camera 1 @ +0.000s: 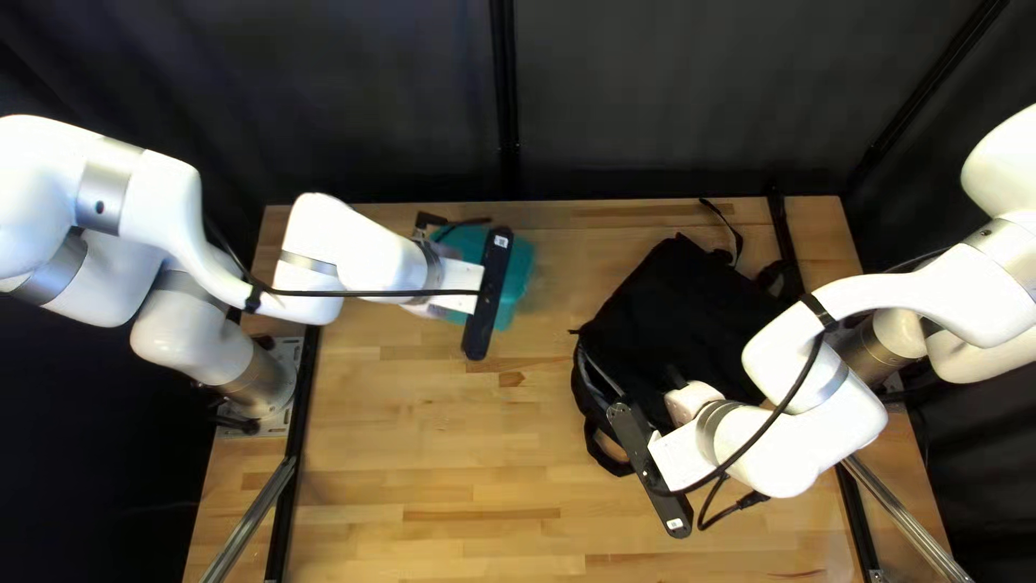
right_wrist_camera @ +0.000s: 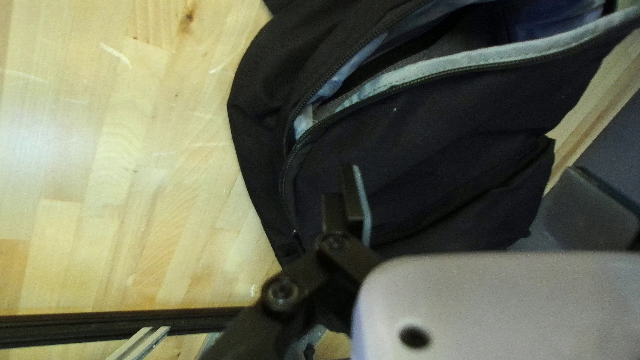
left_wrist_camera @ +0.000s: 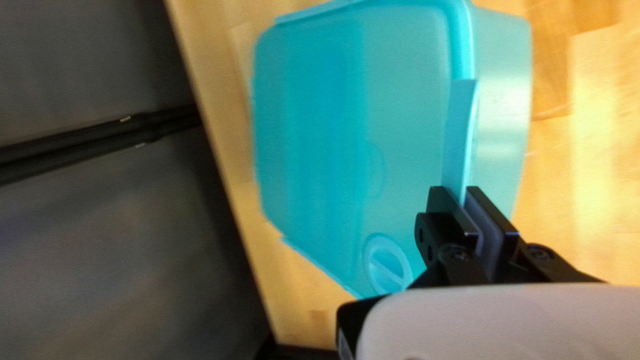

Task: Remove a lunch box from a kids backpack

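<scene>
Left arm [camera 1: 356, 251] outstretched, jaws nearly together, right jaws apart

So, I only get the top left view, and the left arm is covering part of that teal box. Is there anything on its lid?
Observer: Yes, the left wrist view shows a round, ring-shaped piece near one corner of the lunch box.
Visitor: Neat! And the black backpack, with the right arm over it: is it zipped all the way shut?
Observer: No. In the right wrist view its zipper is parted, and pale lining shows along the opening.
</scene>
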